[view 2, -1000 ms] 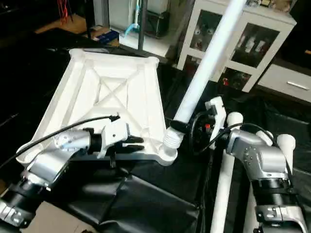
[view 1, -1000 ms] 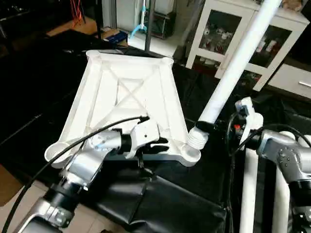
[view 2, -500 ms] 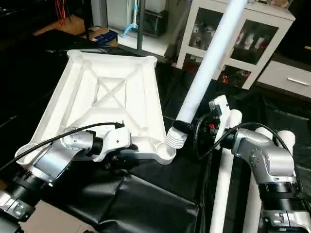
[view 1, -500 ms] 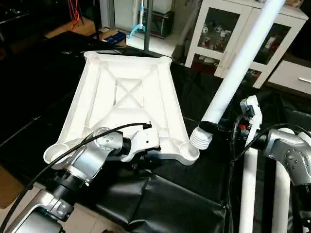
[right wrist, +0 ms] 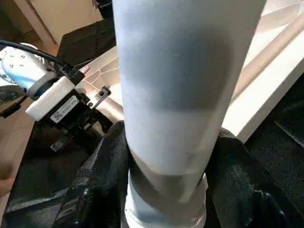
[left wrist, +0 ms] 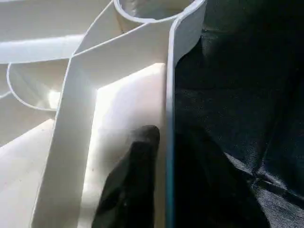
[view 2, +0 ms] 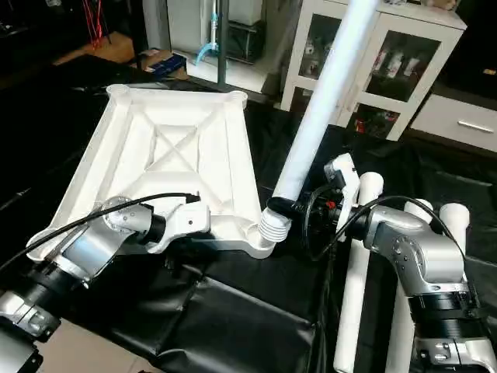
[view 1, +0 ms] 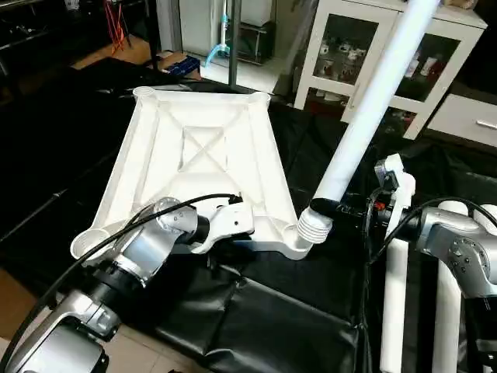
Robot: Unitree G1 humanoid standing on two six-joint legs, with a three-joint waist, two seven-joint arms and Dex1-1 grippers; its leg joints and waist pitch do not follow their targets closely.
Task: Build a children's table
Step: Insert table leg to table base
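Left gripper [left wrist: 164, 180] is pinching the tabletop [view 1: 202, 155] rim on the black mat | right gripper [view 2: 311, 221] is clamping the leg [view 1: 373, 101] beside the near socket [view 1: 299, 241] | you're risking a tilted thread jamming.
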